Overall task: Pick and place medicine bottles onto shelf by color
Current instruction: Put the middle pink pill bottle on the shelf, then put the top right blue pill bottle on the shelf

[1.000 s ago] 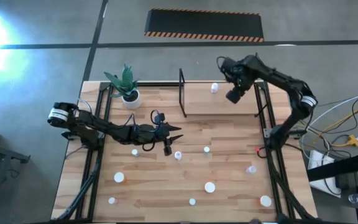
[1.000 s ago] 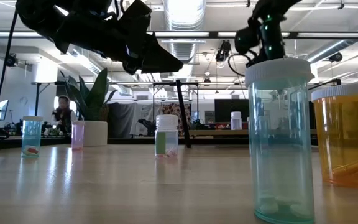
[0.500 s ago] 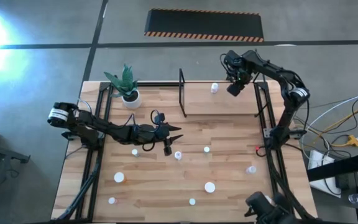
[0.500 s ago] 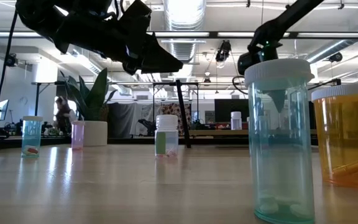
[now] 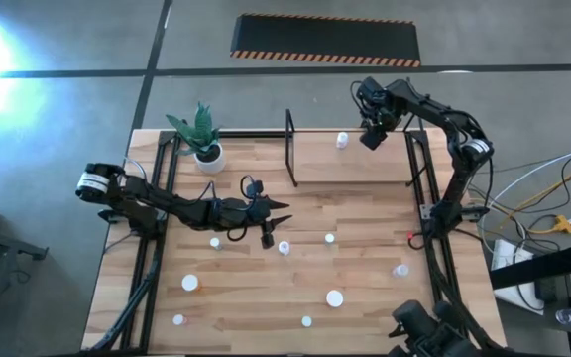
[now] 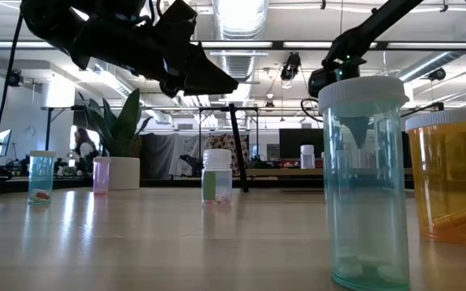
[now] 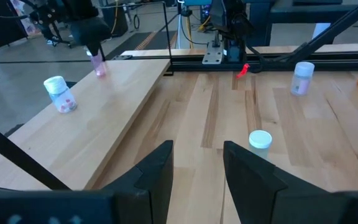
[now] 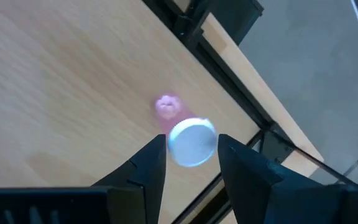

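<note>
Since a second ago our right gripper (image 5: 370, 140) has shifted a little and come lower over the far right corner of the shelf (image 5: 365, 167), and the wide white-capped bottle near the table's front right corner has dropped out of the high view behind a dark shape at the frame's edge. Our right fingers (image 8: 143, 167) stand spread, holding nothing, with a pink medicine bottle (image 8: 190, 140) seen cap-up between them from above, standing on the shelf board close to its black rail. A second white-capped bottle (image 5: 342, 140) stands on the same board, just beside the gripper in the high view. Our left gripper (image 5: 278, 209) hovers over mid-table, its fingers (image 7: 155, 172) apart and empty, with a white-capped bottle (image 7: 260, 139) on the table just ahead of them. More bottles lie scattered across the front half of the table (image 5: 365, 268), among them a teal one (image 6: 364, 182) and an orange one (image 6: 453, 178) close to the low camera
</note>
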Robot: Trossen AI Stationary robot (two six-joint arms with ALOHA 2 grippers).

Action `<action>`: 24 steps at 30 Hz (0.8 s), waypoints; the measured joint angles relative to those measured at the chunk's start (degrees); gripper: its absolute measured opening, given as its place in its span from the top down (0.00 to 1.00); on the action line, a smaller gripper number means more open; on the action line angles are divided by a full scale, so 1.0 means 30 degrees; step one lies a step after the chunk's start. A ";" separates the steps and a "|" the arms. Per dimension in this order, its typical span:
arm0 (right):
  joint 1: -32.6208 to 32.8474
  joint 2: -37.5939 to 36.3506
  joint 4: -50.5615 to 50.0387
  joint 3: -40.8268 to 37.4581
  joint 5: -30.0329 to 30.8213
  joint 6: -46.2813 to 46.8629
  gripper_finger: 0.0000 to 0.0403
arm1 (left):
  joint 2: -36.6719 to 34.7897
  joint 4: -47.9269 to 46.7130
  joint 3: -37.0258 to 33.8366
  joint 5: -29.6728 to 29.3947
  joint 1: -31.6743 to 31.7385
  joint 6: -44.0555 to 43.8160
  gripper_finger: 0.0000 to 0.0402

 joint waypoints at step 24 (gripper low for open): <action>0.5119 -0.6970 0.1080 -0.1843 -0.0191 0.3644 0.58 | 0.0000 0.0007 -0.0007 0.0042 0.0000 0.0000 0.69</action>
